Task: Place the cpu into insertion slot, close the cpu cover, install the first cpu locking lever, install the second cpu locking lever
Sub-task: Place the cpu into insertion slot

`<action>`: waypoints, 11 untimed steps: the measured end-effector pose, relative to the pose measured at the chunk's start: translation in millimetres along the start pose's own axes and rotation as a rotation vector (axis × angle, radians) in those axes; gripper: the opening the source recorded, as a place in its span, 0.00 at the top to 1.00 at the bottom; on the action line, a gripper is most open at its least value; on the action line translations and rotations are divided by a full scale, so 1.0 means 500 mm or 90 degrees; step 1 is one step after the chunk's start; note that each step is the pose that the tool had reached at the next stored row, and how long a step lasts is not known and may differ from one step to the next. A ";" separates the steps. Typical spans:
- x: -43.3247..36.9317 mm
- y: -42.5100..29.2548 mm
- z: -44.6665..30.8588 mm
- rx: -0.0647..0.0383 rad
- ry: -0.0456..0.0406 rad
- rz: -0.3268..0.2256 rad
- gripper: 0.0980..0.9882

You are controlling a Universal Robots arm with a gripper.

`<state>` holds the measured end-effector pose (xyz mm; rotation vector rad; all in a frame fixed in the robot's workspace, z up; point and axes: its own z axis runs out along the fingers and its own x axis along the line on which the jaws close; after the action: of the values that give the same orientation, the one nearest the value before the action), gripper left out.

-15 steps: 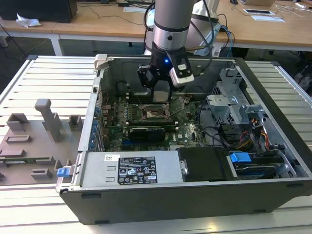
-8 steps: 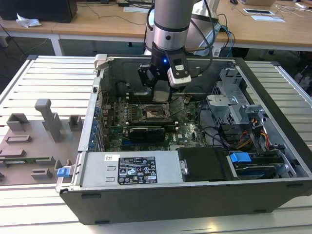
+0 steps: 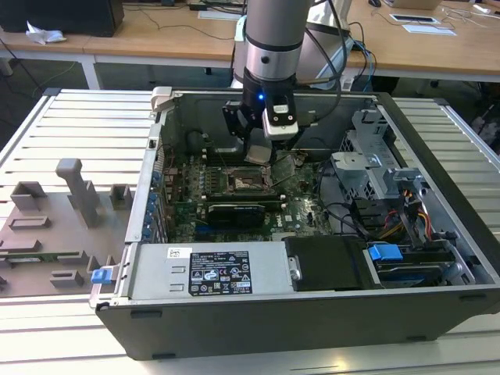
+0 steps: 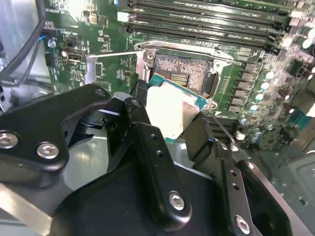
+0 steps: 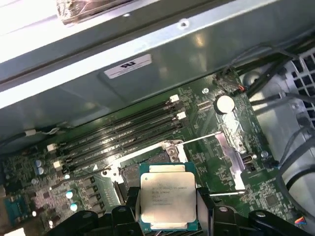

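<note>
Power-supply box [image 3: 207,272], silver with a printed label, lies nearest us at the lower middle of the exterior view. It sits inside the open computer case [image 3: 312,316], which rests on a slatted metal table [image 3: 86,125]. At the lower right of that frame we see a black housing [image 3: 324,262] and a blue tab [image 3: 384,252]. Near the left edge, outside the case, stands a grey fixture block [image 3: 74,187].

Past the power supply the green motherboard [image 3: 301,215] covers the case floor, and near the frame's centre sits the insertion slot [image 3: 248,181] [image 4: 182,69]. Right above it hangs the gripper [image 3: 258,154], below the grey arm [image 3: 273,31] that enters at the upper middle.

In both wrist views we find the black fingers [image 4: 199,137] clamped on the cpu [image 4: 172,110] [image 5: 166,194], one on each of two opposite edges, its pale metal top facing the cameras. The chip is held over the slot's near side, tilted in the second wrist view and not seated: the slot's dark centre lies bare beyond it.

The cpu cover [image 5: 229,162] is swung open, off the slot and just beside it. Farther off in the first wrist view run the long black memory slots [image 5: 128,130], then the case's grey wall [image 5: 147,93]. Wooden desks [image 3: 156,35] stand along the exterior view's top.
</note>
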<state>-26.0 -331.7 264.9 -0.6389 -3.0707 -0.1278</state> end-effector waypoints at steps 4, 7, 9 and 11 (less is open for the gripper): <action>0.000 0.000 0.000 -0.001 -0.0040 0.050 0.50; 0.000 0.000 0.000 -0.002 -0.0068 0.086 0.50; 0.000 0.000 0.000 -0.002 -0.0085 0.108 0.50; 0.000 0.000 0.000 -0.002 -0.0101 0.127 0.50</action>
<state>-26.1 -331.7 264.8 -0.9460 -2.9990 -0.1278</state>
